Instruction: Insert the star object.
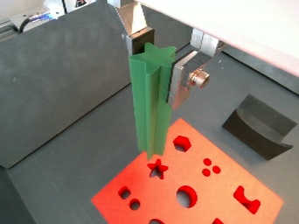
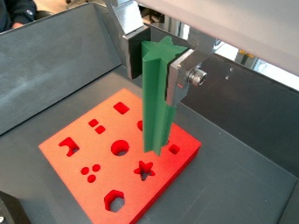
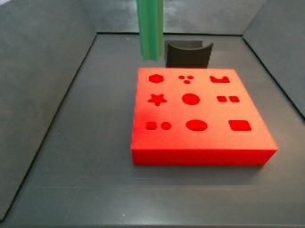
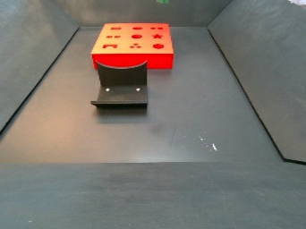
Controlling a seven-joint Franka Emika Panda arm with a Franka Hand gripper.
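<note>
Step in hand, as I judge it: carry and line-up before insertion. The tool (image 1: 167,68) is clamped on the star object (image 1: 151,96), its silver plates pressed against the bar's upper part in both wrist views. The bar hangs upright, lower end free in the air above the red block (image 2: 82,153).

Position of the bar: in a wrist view its lower end (image 2: 156,140) sits above the block near the star-shaped hole (image 2: 145,170), not yet in it. In a side view the bar (image 3: 150,27) shows over the far edge of the block, with the star hole (image 3: 155,100) nearer the camera; the tool itself is out of frame there. How high the tip stands off the block's top face I cannot tell.

Next move, by my reading: shift the tip squarely over the star hole, match the bar's ridges to the hole's points, then lower straight down. A small twist error would likely catch the ridges on the rim.

Also on the bench (image 4: 156,134): the dark curved piece (image 4: 121,85), just beside the block, clear of the tool.
</note>
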